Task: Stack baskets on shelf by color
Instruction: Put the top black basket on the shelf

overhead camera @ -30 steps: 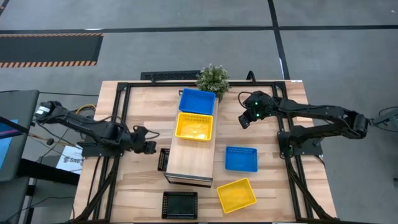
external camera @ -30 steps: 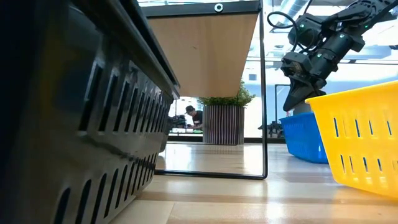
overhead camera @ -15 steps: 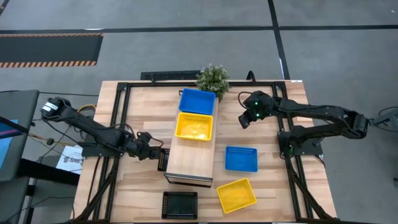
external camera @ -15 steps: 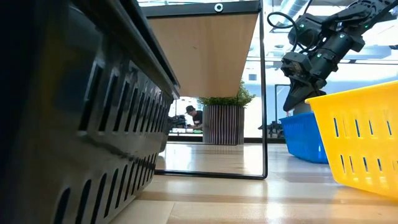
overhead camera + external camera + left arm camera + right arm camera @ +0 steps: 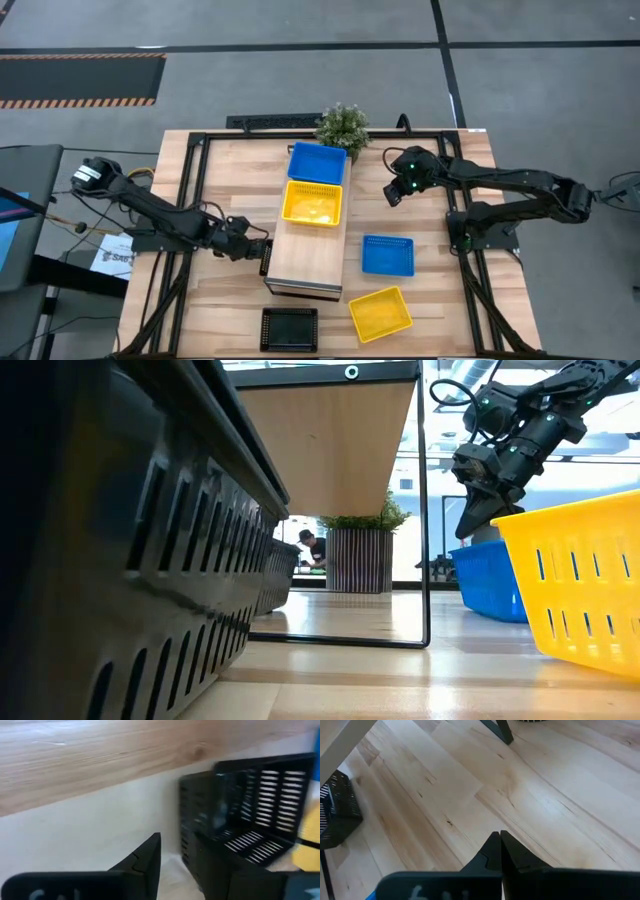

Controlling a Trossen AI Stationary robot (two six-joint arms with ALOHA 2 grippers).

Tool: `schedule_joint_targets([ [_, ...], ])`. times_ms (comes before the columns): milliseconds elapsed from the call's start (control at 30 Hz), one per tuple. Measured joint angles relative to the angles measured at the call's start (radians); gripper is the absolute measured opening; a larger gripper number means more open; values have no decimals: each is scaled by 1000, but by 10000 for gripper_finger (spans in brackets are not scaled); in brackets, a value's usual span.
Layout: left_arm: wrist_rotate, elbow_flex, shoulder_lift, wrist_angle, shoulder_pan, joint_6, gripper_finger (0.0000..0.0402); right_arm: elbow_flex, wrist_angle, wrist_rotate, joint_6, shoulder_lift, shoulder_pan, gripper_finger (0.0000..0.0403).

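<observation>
The shelf (image 5: 305,245) stands mid-table with a blue basket (image 5: 317,162) and a yellow basket (image 5: 312,203) on its far half. A black basket (image 5: 266,258) sits at the shelf's left side, partly under the plank. My left gripper (image 5: 256,250) is at this basket, open. One finger (image 5: 147,857) stands outside the basket's near wall (image 5: 192,820); the other finger shows against the basket. My right gripper (image 5: 392,192) hangs shut over bare table right of the shelf. On the table rest another blue basket (image 5: 387,254), a yellow basket (image 5: 380,312) and a second black basket (image 5: 289,328). My left gripper comes at the black basket slanting down from the table's left. A gap shows between one finger and the basket's near wall. The other finger overlaps the basket in view, so I cannot tell whether the gripper touches it.
A potted plant (image 5: 342,125) stands at the far edge behind the shelf. The shelf's thin dark leg (image 5: 424,510) rises mid-table. In the low view the near black basket (image 5: 120,560) fills the left. Bare wood lies between the shelf and my right arm.
My left gripper has gone toward the table's right edge and down, up to the black basket beside the shelf. In the low view an end of that basket now shows under the shelf where it did not before.
</observation>
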Motion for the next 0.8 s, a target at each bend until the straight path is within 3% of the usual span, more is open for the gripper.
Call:
schedule_joint_targets([
  [300, -78, 0, -128, -40, 0, 89, 103, 0, -18, 0, -2, 0, 1, 7],
  [600, -63, -1, -30, 83, 0, 129, 199, 0, -22, -1, -1, 0, 1, 7],
  [800, -36, -2, 39, 65, -3, 93, 221, 0, -22, -1, -1, 0, 1, 7],
])
